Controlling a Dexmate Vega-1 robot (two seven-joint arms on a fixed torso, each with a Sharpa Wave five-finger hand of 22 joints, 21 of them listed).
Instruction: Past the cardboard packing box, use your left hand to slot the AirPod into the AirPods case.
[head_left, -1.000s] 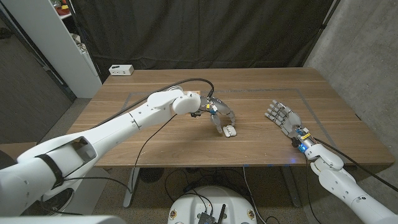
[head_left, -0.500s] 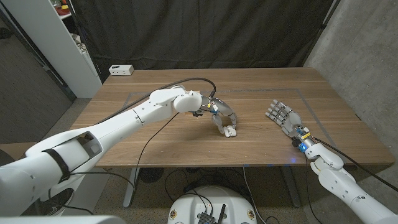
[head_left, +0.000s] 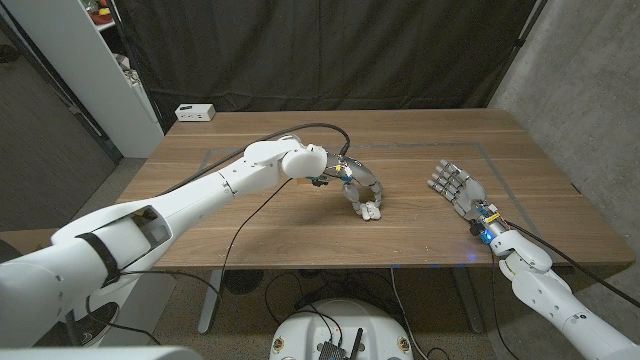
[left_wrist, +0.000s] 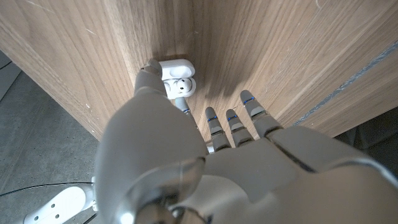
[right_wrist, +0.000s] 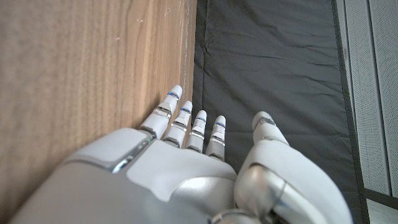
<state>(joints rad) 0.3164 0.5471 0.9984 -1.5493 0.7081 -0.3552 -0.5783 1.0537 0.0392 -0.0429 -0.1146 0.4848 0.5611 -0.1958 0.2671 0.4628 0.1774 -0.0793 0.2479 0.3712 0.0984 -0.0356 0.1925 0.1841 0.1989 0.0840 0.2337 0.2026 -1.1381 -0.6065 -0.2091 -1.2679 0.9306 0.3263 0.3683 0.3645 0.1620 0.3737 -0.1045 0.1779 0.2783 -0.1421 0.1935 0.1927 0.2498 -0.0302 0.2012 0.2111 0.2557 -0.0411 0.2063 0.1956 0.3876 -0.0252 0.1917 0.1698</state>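
Note:
The white AirPods case (head_left: 372, 211) lies open near the table's middle; in the left wrist view its lid (left_wrist: 176, 66) is folded back from the base. My left hand (head_left: 358, 188) reaches down onto it from the left. Thumb and a finger are set apart at the case's edges, with a small white piece, the AirPod (left_wrist: 181, 88), in the base between them, and the other fingers (left_wrist: 233, 119) are spread. How deep the AirPod sits is hidden. My right hand (head_left: 455, 188) stands upright on the right side, empty, with its fingers (right_wrist: 186, 121) apart.
A small white box (head_left: 195, 112) sits at the table's far left corner. A pale taped outline (head_left: 215, 152) marks the wooden table (head_left: 300, 230). A white shelf unit (head_left: 95, 60) stands off to the left. A dark curtain (head_left: 330, 50) hangs behind the table.
My left hand has moved right and down, from beside the case to directly onto it. The right hand has stayed where it was.

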